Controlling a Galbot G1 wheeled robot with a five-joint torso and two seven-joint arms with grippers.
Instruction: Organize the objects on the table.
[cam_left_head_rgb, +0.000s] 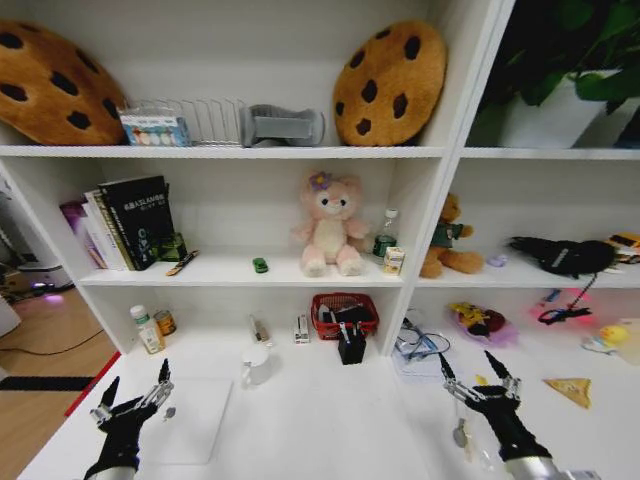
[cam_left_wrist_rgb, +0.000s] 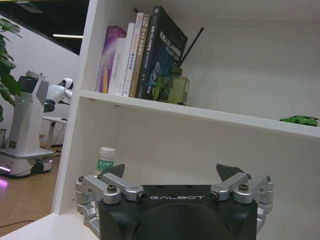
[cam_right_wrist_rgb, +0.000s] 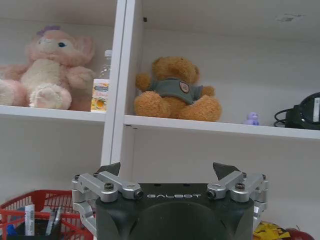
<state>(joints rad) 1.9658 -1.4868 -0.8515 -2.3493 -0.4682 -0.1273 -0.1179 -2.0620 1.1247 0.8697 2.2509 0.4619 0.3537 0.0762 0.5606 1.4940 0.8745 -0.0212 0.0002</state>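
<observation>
Both grippers hover well above the white bench (cam_left_head_rgb: 320, 420), wide apart from each other and holding nothing. The left gripper (cam_left_head_rgb: 135, 388) sits at the near left, its jaws spread apart, just beside a flat pale slab (cam_left_head_rgb: 192, 420) that may be the laptop, though the view is too washed out to be sure. The right gripper (cam_left_head_rgb: 478, 377) hangs at the near right, jaws likewise apart, above a small scatter of clutter on the bench.

Between them, toward the back, stands the white mug (cam_left_head_rgb: 256, 366). Behind it a red basket (cam_left_head_rgb: 343, 312) stands with a dark pen holder (cam_left_head_rgb: 351, 347) in front. At the back left, a white bottle (cam_left_head_rgb: 146, 329) stands with a small jar just beside it.

On the shelf above, the tiny green toy car (cam_left_head_rgb: 260, 265) rests between a row of books (cam_left_head_rgb: 128, 222) and a pink plush toy (cam_left_head_rgb: 328, 224). A brown teddy bear (cam_left_head_rgb: 447, 240) sits in the next compartment to the right. Two cookie-shaped cushions (cam_left_head_rgb: 390, 82) lean on the top shelf, with a wire rack between them.
</observation>
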